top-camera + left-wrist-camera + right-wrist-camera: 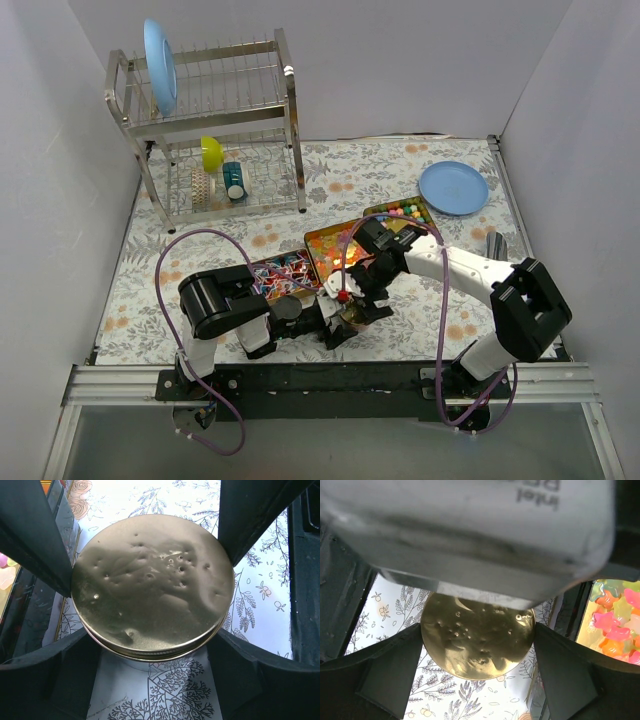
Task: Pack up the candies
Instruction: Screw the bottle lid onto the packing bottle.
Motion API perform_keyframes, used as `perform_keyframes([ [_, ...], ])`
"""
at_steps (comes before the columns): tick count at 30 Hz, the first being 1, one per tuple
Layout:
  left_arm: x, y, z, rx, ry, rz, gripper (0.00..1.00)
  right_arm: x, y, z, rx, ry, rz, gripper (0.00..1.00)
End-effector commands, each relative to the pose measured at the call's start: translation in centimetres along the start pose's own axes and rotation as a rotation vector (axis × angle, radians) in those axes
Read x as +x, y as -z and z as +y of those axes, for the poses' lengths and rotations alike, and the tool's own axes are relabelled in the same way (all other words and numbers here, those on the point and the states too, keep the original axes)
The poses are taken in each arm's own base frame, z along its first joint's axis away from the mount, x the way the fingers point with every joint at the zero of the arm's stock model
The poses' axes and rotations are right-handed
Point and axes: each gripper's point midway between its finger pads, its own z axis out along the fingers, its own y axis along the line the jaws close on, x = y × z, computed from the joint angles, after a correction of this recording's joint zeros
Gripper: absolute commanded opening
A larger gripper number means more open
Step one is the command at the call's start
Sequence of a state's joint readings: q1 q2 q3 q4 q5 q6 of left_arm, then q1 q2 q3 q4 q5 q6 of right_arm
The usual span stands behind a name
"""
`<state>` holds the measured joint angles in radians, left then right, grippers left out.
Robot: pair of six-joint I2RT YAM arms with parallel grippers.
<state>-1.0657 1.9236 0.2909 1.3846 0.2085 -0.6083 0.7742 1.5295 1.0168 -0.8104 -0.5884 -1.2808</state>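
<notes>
The left claw [338,323] lies low on the flowered surface [260,605]. Its two fingers [35,540] stand one on each side of a round tin [152,585]. They seem to press on its rim, so I judge that this claw is holding the tin steady. The dimpled metal top of the tin faces upward, and it looks to me like a lid that is on. The tin is round, so it has no long axis to line up with.

The right claw [477,635] hangs directly above the same tin. Its fingers are spread wide with the tin's lid between them. A pale blurred housing [470,530] covers the upper part of that wrist view.

The candies [615,620] are star-shaped pieces in pink, orange, yellow and green. They lie in an open tray [368,212] just behind the right claw, farther from the arm bases than the tin. The right arm is clearly the nearer one. In my judgement the coming move depends on this: the candies are behind the right claw, and the tin's lid is between its fingers.
</notes>
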Motion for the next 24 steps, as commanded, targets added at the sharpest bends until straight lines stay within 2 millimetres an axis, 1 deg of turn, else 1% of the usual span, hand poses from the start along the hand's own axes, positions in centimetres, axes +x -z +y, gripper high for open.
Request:
perform_keyframes([
  [1,3.9,1.0,0.4,-0.030,0.042,0.140,0.00,0.3,-0.3,-0.3,0.047,-0.081,0.012,0.90],
  [3,3.9,1.0,0.4,-0.030,0.040,0.141,0.00,0.3,-0.2,-0.4,0.060,-0.114,0.011,0.86],
  [4,3.9,0.9,0.4,-0.030,0.043,0.139,0.00,0.1,-0.2,-0.3,0.070,-0.163,0.005,0.84],
  [6,3.8,0.9,0.5,-0.035,0.042,0.135,0.00,0.1,0.0,-0.8,0.109,-0.197,0.004,0.78],
  [7,3.9,1.0,0.5,-0.036,0.041,0.138,0.00,0.4,-0.2,-0.6,0.113,-0.234,0.010,0.76],
  [8,3.7,0.9,0.6,-0.041,0.039,0.133,0.00,0.7,-0.2,-0.7,0.138,-0.290,0.023,0.72],
  [10,3.8,0.9,0.8,-0.053,0.037,0.135,0.00,0.8,-0.1,-1.1,0.178,-0.327,0.021,0.68],
  [11,3.7,1.0,0.9,-0.059,0.035,0.134,0.00,1.1,-0.2,-1.0,0.195,-0.388,0.028,0.66],
  [13,3.7,1.0,1.0,-0.063,0.034,0.131,0.00,1.0,0.0,-1.5,0.232,-0.428,0.017,0.64],
  [14,3.7,1.0,1.0,-0.065,0.034,0.133,0.00,1.3,-0.1,-1.5,0.248,-0.460,0.025,0.62],
  [16,3.7,1.0,1.0,-0.065,0.036,0.133,0.00,1.0,0.1,-1.9,0.290,-0.544,0.003,0.61],
  [18,3.7,1.0,1.1,-0.070,0.036,0.134,0.00,1.0,0.1,-1.5,0.302,-0.618,-0.009,0.57],
  [20,3.9,1.0,1.1,-0.069,0.036,0.140,0.00,1.0,0.0,-1.5,0.313,-0.657,-0.017,0.55],
  [22,3.9,0.9,1.2,-0.071,0.035,0.141,0.00,1.1,-0.2,-1.0,0.319,-0.717,-0.022,0.54],
  [24,4.0,0.9,1.2,-0.074,0.037,0.144,0.00,1.3,-0.2,-1.1,0.337,-0.755,-0.021,0.53],
])
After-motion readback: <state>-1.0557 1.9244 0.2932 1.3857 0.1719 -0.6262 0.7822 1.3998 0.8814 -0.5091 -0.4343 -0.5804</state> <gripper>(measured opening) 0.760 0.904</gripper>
